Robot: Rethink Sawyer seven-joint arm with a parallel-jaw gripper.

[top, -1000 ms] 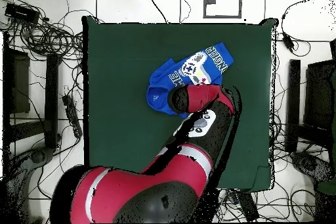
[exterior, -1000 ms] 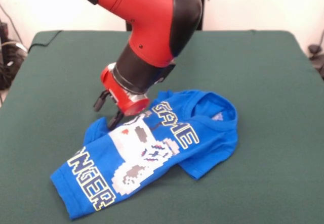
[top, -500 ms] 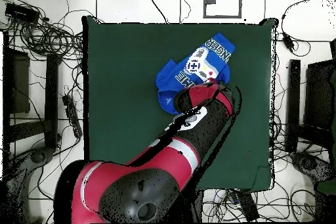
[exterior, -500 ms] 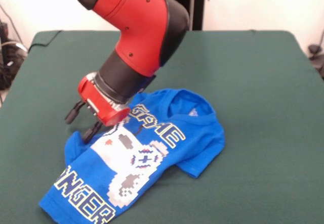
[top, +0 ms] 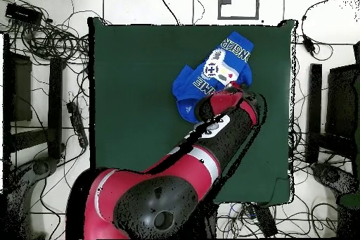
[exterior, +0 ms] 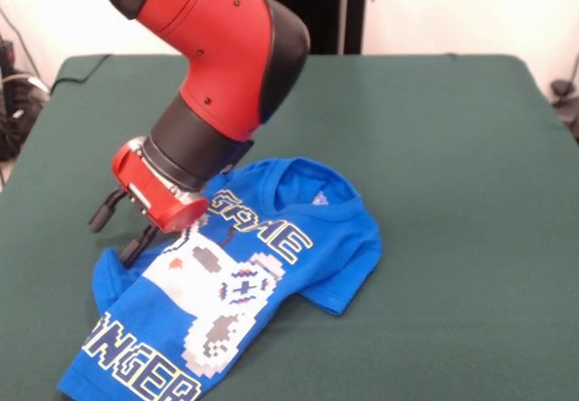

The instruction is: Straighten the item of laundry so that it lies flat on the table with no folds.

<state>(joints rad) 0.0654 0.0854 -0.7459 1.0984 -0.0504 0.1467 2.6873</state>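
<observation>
The item of laundry [exterior: 244, 274] is a bright blue T-shirt with white lettering and a controller print. It lies print-up and aslant on the green table [exterior: 434, 147], its hem running off the bottom of the front view. The cloth is folded on the left and the body is rumpled. My gripper [exterior: 120, 233] is tilted down at the shirt's left sleeve, open at the cloth's edge. In the overhead view the shirt [top: 211, 75] lies toward the table's [top: 133, 96] upper right, and the red arm [top: 218, 121] hides the gripper.
Wide green cloth lies open behind and to the right of the shirt in the front view. In the overhead view, tangled cables [top: 49, 40] and dark racks [top: 28, 103] surround the table.
The gripper has moved left and slightly nearer in the front view. The shirt has slid along with it, turning a little, and its hem now passes the bottom edge.
</observation>
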